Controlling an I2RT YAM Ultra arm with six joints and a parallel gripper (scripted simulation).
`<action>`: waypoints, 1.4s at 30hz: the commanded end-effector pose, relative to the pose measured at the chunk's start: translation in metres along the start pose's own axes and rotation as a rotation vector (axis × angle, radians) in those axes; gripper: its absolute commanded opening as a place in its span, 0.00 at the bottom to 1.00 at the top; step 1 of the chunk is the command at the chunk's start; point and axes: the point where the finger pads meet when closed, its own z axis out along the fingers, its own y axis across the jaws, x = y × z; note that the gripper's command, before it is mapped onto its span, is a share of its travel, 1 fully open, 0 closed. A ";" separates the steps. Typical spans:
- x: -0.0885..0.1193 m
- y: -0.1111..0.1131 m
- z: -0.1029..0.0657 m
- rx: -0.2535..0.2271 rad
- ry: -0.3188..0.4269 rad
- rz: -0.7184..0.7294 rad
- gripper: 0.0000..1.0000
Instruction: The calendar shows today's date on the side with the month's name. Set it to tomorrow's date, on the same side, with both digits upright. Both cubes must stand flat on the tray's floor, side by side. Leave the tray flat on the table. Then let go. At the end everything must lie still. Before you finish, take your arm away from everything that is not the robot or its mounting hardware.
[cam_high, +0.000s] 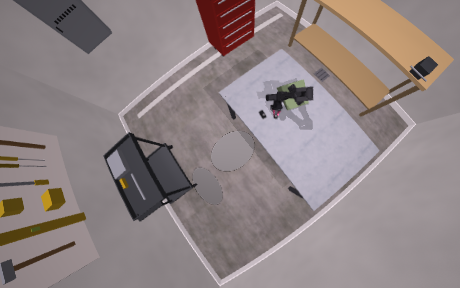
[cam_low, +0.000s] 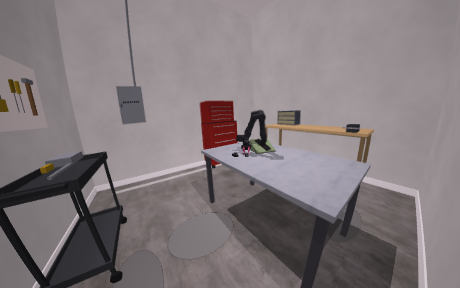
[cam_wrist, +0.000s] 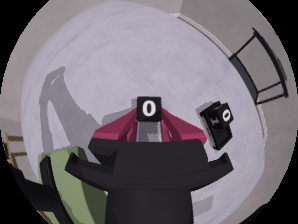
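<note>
My gripper (cam_high: 276, 113) (cam_low: 246, 150) (cam_wrist: 149, 111) is shut on a black cube (cam_wrist: 149, 106), which shows an upright white 0 towards the wrist camera. The cube is held between the red fingertips, clear of the tray. The small black calendar tray (cam_high: 261, 112) (cam_wrist: 220, 143) stands on the table to the right of the gripper in the wrist view. A second black cube (cam_wrist: 226, 116) is at the tray, with a 0 on one face and what looks like a 1 on another. The month's name cannot be read. The held cube's other faces are hidden.
The pale table (cam_high: 320, 150) (cam_low: 320, 172) (cam_wrist: 115, 55) carries the arm's green base mat (cam_high: 302, 103) (cam_low: 268, 149) (cam_wrist: 75, 175). The tray lies near a long table edge. A black cart (cam_high: 150, 175) (cam_low: 75, 175) stands away from the table.
</note>
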 end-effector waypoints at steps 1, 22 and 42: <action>-0.003 -0.001 -0.001 0.000 -0.013 -0.004 0.26; -0.003 -0.001 -0.001 0.000 -0.013 -0.004 0.64; -0.004 -0.001 -0.001 0.000 -0.013 -0.004 0.64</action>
